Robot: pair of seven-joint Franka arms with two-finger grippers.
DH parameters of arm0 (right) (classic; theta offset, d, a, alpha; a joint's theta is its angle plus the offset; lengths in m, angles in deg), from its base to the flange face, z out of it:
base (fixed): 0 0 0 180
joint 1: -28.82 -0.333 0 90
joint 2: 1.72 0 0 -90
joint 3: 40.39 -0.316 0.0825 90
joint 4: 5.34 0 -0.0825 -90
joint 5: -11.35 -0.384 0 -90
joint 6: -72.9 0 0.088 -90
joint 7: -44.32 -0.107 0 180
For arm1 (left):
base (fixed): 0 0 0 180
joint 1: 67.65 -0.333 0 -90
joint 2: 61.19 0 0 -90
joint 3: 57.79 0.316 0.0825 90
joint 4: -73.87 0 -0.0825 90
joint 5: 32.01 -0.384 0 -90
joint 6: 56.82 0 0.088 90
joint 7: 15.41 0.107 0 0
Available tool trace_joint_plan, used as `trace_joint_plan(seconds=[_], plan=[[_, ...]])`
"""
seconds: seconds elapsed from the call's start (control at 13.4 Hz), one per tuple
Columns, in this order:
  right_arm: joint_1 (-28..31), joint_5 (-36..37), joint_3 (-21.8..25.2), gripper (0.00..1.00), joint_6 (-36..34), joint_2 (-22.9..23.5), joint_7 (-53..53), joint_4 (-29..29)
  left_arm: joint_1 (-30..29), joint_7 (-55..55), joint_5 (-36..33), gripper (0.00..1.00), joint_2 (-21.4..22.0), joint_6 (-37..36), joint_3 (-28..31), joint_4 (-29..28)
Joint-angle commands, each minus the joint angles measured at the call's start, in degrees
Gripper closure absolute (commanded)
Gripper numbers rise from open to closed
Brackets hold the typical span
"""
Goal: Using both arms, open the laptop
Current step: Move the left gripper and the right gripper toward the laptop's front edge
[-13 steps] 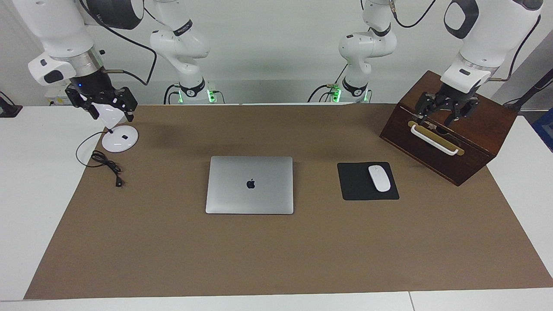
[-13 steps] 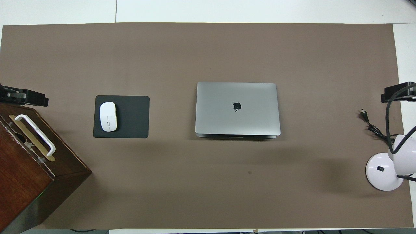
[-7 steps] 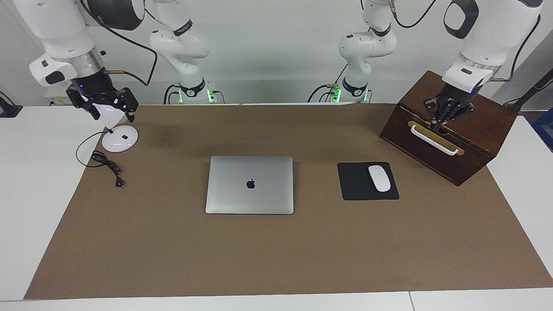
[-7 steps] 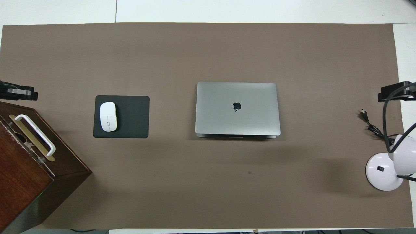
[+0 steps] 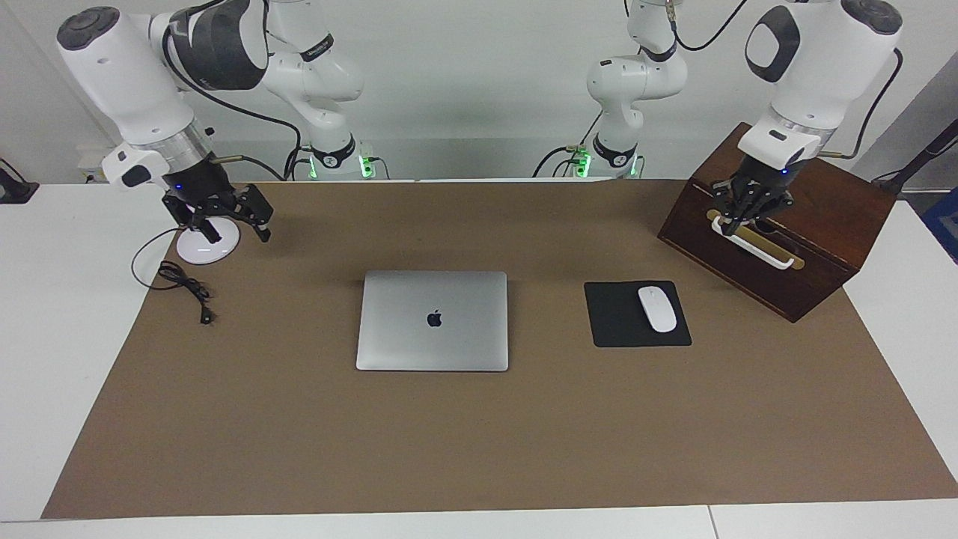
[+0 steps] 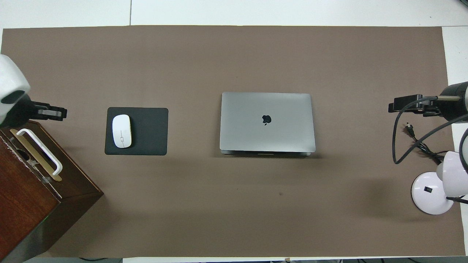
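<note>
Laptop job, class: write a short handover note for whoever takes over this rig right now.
Left gripper: jaws shut, empty, over the mat just past the wooden box's corner.
Right gripper: jaws open, empty, over the mat near the lamp.
Laptop: closed, flat mid-table, beside the mouse pad.
Done: nothing yet.
Left: bring both arms to the laptop and lift the lid.

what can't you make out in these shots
- laptop keyboard and screen: lid shut, both views.
- lamp head: hidden by the right gripper in the facing view, cut by the edge overhead.
- wooden box inside: closed; overhead view crops it.
</note>
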State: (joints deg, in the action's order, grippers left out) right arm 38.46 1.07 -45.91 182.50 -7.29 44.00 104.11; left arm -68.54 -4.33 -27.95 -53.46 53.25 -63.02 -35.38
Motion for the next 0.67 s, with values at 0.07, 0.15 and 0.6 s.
trace_joint_plan(seconds=[0.07,0.15,0.6], plan=[[0.47,-12.27,-0.29,0.0,12.36,-7.6,0.15,15.75,4.57,0.61,0.95,1.0,12.28,16.36,0.65,-22.0],[0.29,-16.57,-0.37,0.0,15.7,-8.49,0.41,19.19,5.62,0.61,0.95,1.0,14.48,20.67,0.65,-26.66],[-9.88,-38.56,-0.46,0.0,31.88,-11.92,-2.21,33.17,13.87,0.52,0.95,1.0,21.44,38.27,0.74,-41.55]])
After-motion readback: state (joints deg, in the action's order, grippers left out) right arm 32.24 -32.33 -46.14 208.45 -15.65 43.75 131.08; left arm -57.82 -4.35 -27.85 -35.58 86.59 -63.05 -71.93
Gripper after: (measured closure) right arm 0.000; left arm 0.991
